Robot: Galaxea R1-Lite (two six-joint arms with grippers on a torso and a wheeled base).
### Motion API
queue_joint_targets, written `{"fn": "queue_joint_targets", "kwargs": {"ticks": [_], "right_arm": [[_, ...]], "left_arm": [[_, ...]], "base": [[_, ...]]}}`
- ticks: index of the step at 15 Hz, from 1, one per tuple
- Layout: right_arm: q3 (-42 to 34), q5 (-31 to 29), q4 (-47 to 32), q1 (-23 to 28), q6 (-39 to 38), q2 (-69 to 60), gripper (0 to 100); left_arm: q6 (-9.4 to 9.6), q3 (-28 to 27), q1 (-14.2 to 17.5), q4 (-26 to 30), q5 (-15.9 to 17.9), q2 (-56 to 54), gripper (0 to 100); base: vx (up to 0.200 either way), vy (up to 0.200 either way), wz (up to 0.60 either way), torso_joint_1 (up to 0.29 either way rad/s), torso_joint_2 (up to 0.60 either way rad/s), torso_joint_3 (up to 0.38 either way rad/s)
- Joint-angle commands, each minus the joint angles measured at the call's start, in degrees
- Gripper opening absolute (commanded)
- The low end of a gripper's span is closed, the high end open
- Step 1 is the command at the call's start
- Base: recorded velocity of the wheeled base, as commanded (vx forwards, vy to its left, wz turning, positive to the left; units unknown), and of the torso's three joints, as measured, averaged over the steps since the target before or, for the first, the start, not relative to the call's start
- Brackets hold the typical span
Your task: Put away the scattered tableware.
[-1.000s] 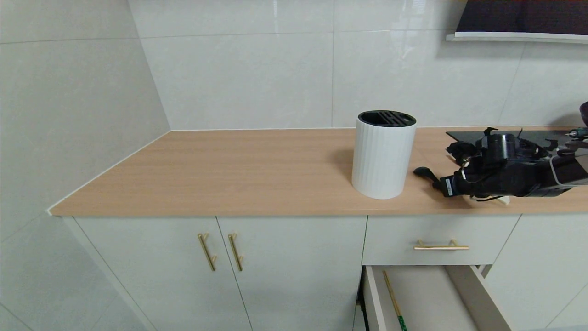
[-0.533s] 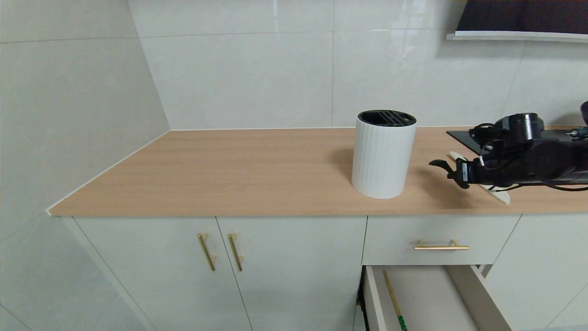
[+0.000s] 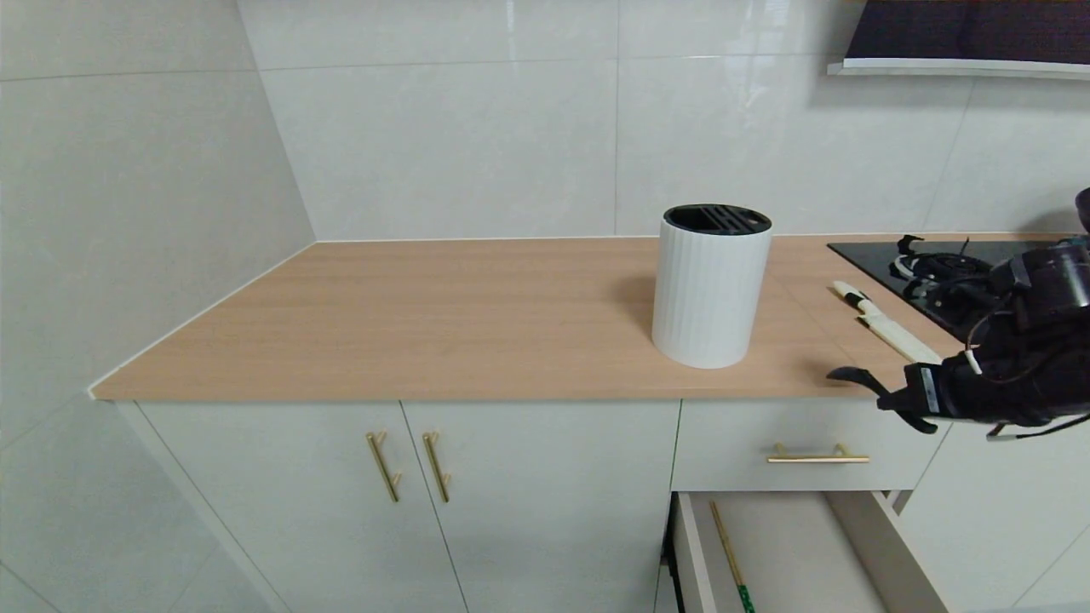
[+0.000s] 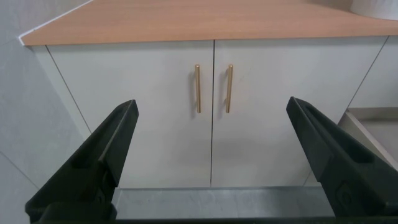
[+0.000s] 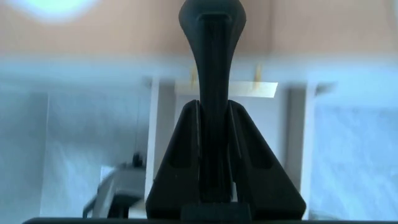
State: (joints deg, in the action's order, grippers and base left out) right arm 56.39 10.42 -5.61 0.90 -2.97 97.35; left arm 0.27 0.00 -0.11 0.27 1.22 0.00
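Cream and slender, the knife (image 3: 890,328) lies flat on the wooden tabletop (image 3: 477,315), between the white ribbed knife block (image 3: 709,289) and the black cooktop (image 3: 864,253); its long axis runs slantwise, one end toward the back wall, the other toward the front edge; a dark band crosses it near the far end; which end is the handle I cannot tell. Right pincer (image 3: 845,375) hangs just off the front edge, near the knife yet apart from it, fingers nearly closed; left pincer (image 4: 211,107) gapes wide before two cabinet doors (image 4: 155,112); chopsticks (image 3: 728,549) lie lengthwise in the open drawer (image 3: 886,553).
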Motion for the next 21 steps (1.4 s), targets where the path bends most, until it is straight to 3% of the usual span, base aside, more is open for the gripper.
{"fn": "queue_joint_targets", "kwargs": {"ticks": [1, 6, 21], "right_arm": [[-11.0, -0.1, 3.5, -3.5, -0.1, -8.3, 0], [-16.8, -0.2, 7.4, -5.1, 0.6, -5.7, 0], [-18.3, -3.7, 14.2, -5.1, 0.7, 6.1, 0]], "left_arm": [[0.0, 0.0, 0.0, 0.0, 0.0, 0.0, 100], [0.0, 0.0, 0.0, 0.1, -0.1, 0.0, 100], [0.0, 0.0, 0.0, 0.0, 0.0, 0.0, 100]], "base": [[0.0, 0.0, 0.0, 0.0, 0.0, 0.0], [0.0, 0.0, 0.0, -0.081, 0.21, 0.126], [0.0, 0.0, 0.0, -0.135, 0.47, 0.327]]}}
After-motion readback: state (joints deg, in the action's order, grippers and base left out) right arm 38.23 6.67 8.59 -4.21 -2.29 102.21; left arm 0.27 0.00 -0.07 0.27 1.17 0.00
